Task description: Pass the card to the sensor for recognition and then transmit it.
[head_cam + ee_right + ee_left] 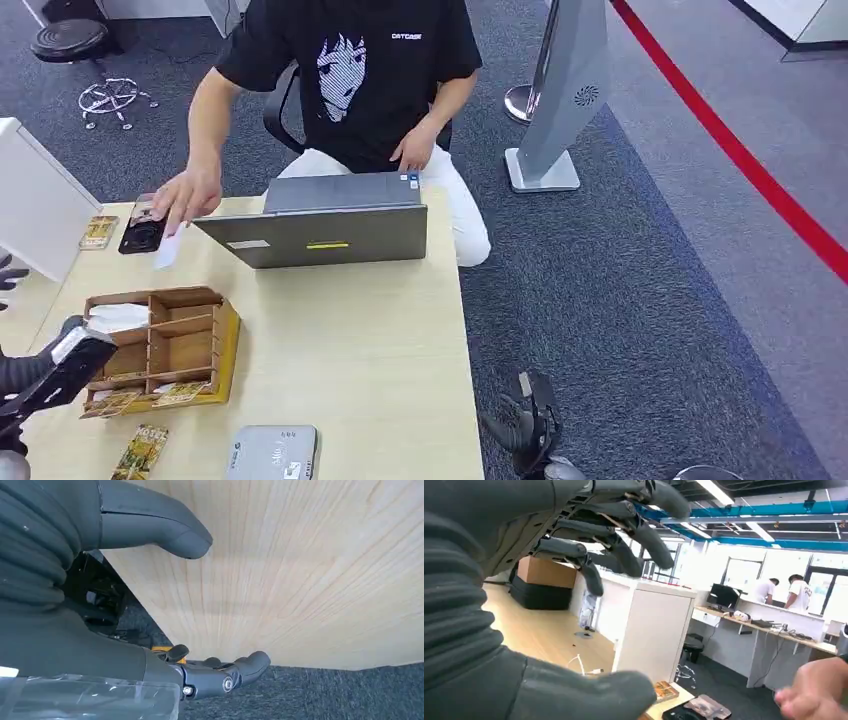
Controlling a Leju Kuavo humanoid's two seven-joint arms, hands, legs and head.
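Note:
A person seated behind the laptop holds a white card (168,248) in a hand (187,198) just beside the black sensor (142,231) at the table's far left. My left hand (8,275) hangs at the left edge of the table, short of the sensor; in the left wrist view this hand (539,525) has its fingers spread and holds nothing, with the sensor (700,710) and the person's hand (816,692) beyond it. My right hand (527,425) hangs low beside the table's right edge, fingers apart and empty (75,645).
A wooden card organiser (160,350) with white cards (118,317) stands on the table (350,350) in front of my left arm. An open grey laptop (330,222) sits at the far edge. A grey device (272,452) and a printed card (142,452) lie near me. A white partition (40,205) stands left.

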